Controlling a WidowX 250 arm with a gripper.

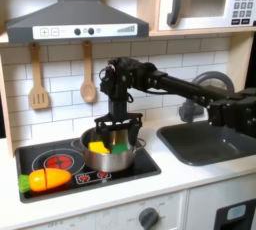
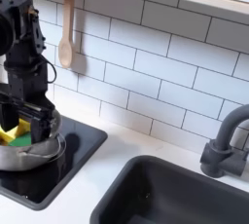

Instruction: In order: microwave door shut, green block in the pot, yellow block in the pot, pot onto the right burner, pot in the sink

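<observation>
One pot [image 1: 112, 154], one green block [image 1: 119, 148], one yellow block [image 1: 98, 147], one toy carrot [image 1: 46, 179], two wooden utensils [image 1: 38, 78].

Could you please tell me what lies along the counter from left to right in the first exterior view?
Toy carrot → pot holding the yellow block and green block, with the gripper's fingers down inside it → sink.

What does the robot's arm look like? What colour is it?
The arm is all black, built from blocky box-shaped sections joined end to end. Its gripper is black too, with flat fingers hanging from a boxy wrist. No markings or labels are clear enough to make out.
</observation>
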